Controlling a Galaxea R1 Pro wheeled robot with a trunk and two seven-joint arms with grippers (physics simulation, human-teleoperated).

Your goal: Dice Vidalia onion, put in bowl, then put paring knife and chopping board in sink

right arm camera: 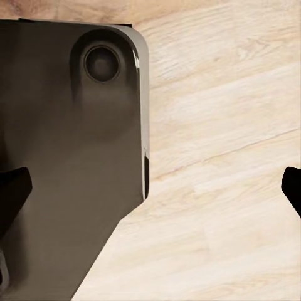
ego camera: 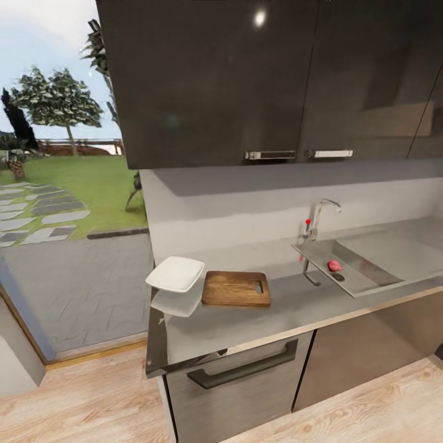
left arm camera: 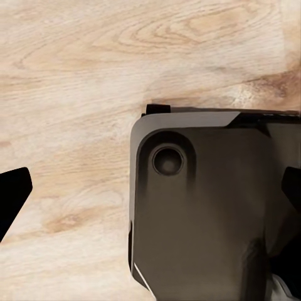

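Onion in sink: grip notes before pickup

Vidalia onion [ego camera: 334, 266] sits in the sink [ego camera: 369, 280] basin, just beside the drain, near the tap [ego camera: 317, 221]. Small, round, prob. light and firm w/ smooth skin, so likely to roll or slip; best pinched across its widest part, from above.

Chopping board [ego camera: 236, 288] lies flat on the counter [ego camera: 295, 307], bowl [ego camera: 176, 274] touching its left end. Board looks stiff, heavier; handle slot or an edge seems the spot to take it. Knife can't be made out.

Left pincer [left arm camera: 150, 191] and right pincer [right arm camera: 150, 188] both hang over wood floor w/ fingertips wide apart, nothing held.
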